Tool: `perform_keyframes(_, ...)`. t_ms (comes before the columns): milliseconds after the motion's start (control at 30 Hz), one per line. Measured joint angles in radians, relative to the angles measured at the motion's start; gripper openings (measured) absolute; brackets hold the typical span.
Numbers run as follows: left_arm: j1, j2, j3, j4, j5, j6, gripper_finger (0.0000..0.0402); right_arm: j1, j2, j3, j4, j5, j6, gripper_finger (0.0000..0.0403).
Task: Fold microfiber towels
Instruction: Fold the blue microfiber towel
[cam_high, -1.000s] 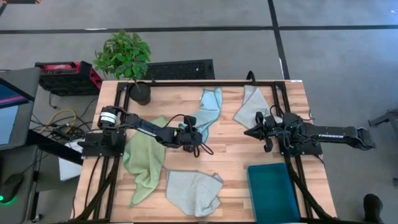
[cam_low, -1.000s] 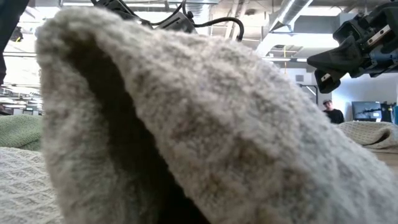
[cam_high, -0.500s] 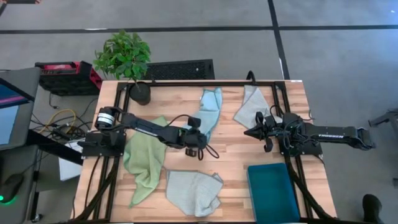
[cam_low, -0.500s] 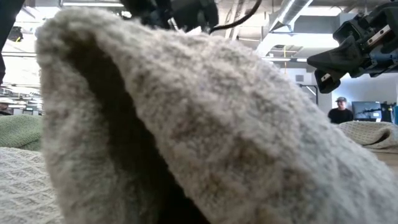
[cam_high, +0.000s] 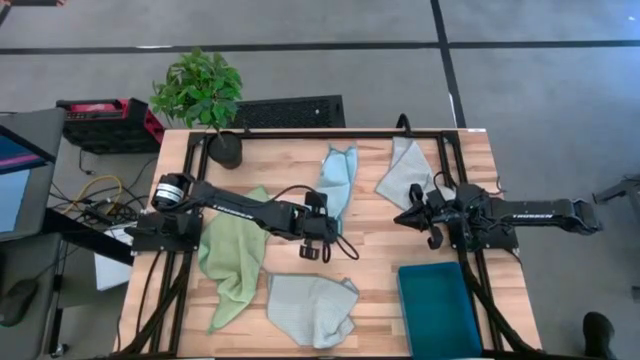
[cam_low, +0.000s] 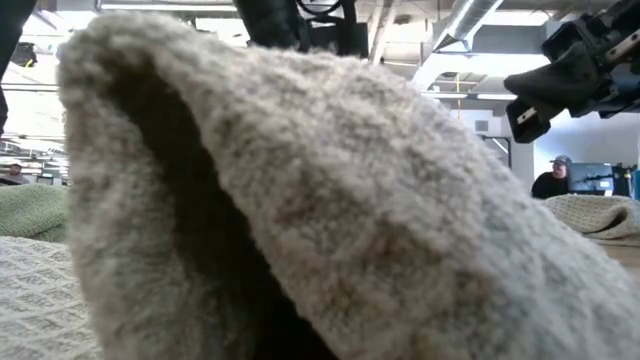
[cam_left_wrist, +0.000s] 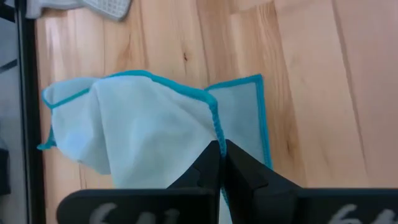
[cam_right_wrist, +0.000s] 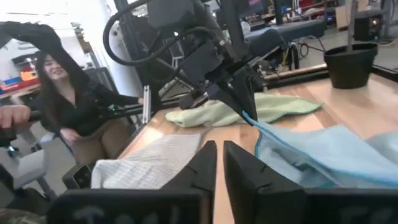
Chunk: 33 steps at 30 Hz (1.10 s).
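**High view: left tool pinches the blue towel's edge at mid-table**

High view shows the left tool (cam_high: 311, 238) at centre frame, pressed together on a turquoise-hemmed edge of the blue towel (cam_high: 337, 178). From that pinch the towel runs up the frame, its long axis near vertical, with the far end lying on the tabletop (cam_high: 370, 240) near the upper edge. The left wrist view confirms the fingers closed on the hem, cloth trailing away from them.

The right tool (cam_high: 410, 214) hovers at centre right, fingers slightly open and holding nothing, just right of the blue towel. It is the nearer arm to the towel's free side, so a two-handed spread looks feasible.

The green towel (cam_high: 232, 257) lies at lower left, one grey towel (cam_high: 312, 305) at bottom centre, another (cam_high: 404, 170) at upper right.

No lettering can be read for certain.
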Motion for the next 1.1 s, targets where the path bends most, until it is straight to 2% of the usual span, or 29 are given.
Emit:
perform_keyframes(167,-0.029,0.000,0.036,-0.047,0.000,-0.038,0.0000,0.037,0.000,0.017,0.002,0.076,-0.122,0.0086)
perform_keyframes(500,-0.079,-0.043,0.104,-0.097,0.007,-0.178,0.0000,0.126,0.117,0.080,0.001,0.277,-0.353,0.0084)
perform_keyframes(767,-0.091,-0.062,0.126,-0.122,-0.035,-0.284,0.0000,0.196,0.340,0.264,-0.003,0.359,-0.432,0.0084)
perform_keyframes(1100,-0.098,-0.070,0.125,-0.166,-0.064,-0.392,0.0000,0.275,0.649,0.418,-0.043,0.363,-0.571,0.0084)
